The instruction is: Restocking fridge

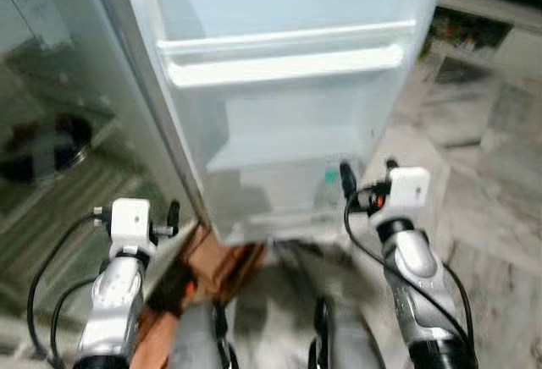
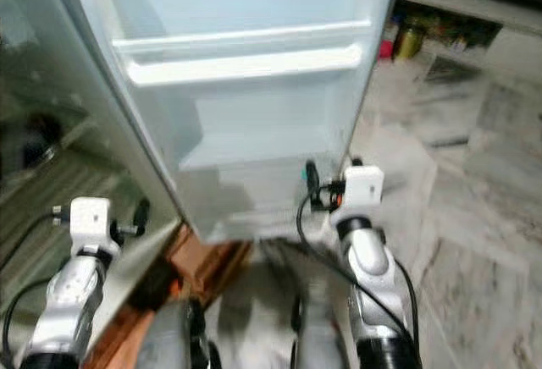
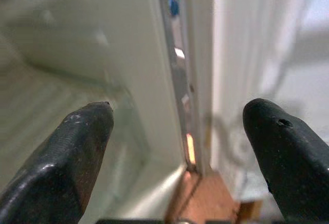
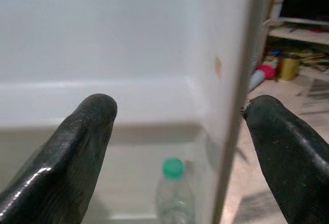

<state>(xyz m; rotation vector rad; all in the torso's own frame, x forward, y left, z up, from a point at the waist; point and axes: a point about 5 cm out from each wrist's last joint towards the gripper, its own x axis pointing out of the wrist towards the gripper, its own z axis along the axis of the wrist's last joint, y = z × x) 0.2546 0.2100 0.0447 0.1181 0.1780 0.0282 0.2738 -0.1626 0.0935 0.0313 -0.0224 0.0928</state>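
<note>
The fridge door [image 1: 279, 56] stands open in front of me, its white inner side with empty rack shelves facing me. A clear bottle with a green cap [image 4: 172, 193] stands in the lowest door rack [image 1: 330, 184]. My right gripper [image 4: 180, 108] is open, held at the door's right edge just above that bottle, with the edge between its fingers' line of sight. The right gripper [image 1: 368, 174] holds nothing. My left gripper [image 3: 175, 147] is open and empty, pointing at the seam between the door and the fridge body [image 1: 135, 210].
The fridge interior with glass shelves [image 1: 59, 183] lies to the left, with a dark round thing [image 1: 42, 145] on one. A brown wooden piece [image 1: 216, 259] sits by the door's foot. Marble floor [image 1: 491, 183] spreads right; a low shelf with jars [image 2: 423, 35] stands beyond.
</note>
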